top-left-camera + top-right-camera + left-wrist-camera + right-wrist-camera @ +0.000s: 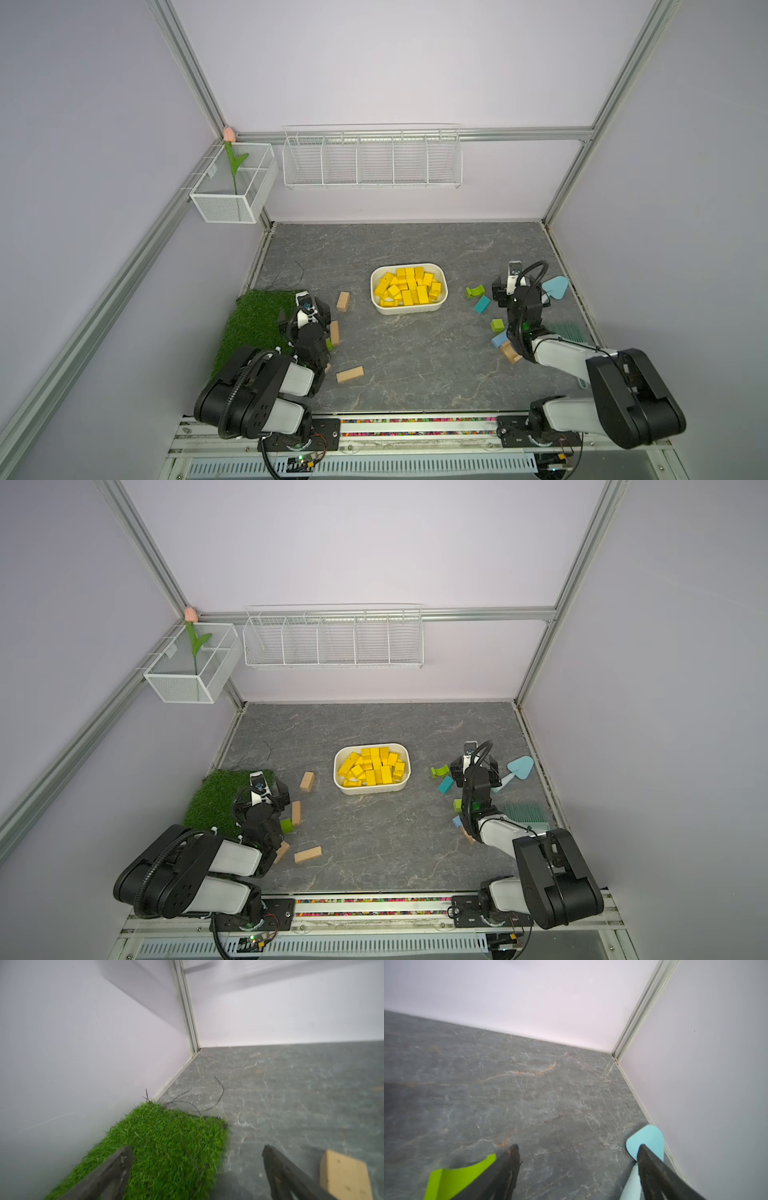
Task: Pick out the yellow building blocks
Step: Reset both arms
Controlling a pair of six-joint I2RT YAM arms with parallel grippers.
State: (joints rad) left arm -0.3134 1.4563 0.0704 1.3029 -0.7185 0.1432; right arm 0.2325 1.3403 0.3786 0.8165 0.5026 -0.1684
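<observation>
**Both pairs of jaws spread and empty, with the yellow building blocks in a tub between them**

The left jaws stand wide apart with nothing between them, over the edge where the grass mat [166,1147] meets the grey table [291,1095]. A tan block [345,1176] lies just outside 1 jaw. The right jaws are likewise spread and hold nothing, with bare table between them. A green arch block [456,1176] sits just outside 1 jaw, and a light blue scoop [645,1140] lies partly behind the other. In both top views the yellow building blocks [408,286] [372,766] lie heaped in a white tub [409,311] [372,789], between the 2 pairs of jaws and well apart from each. A teal block [482,304] and a green cube [497,325] lie near the right jaws, on the tub's side.
</observation>
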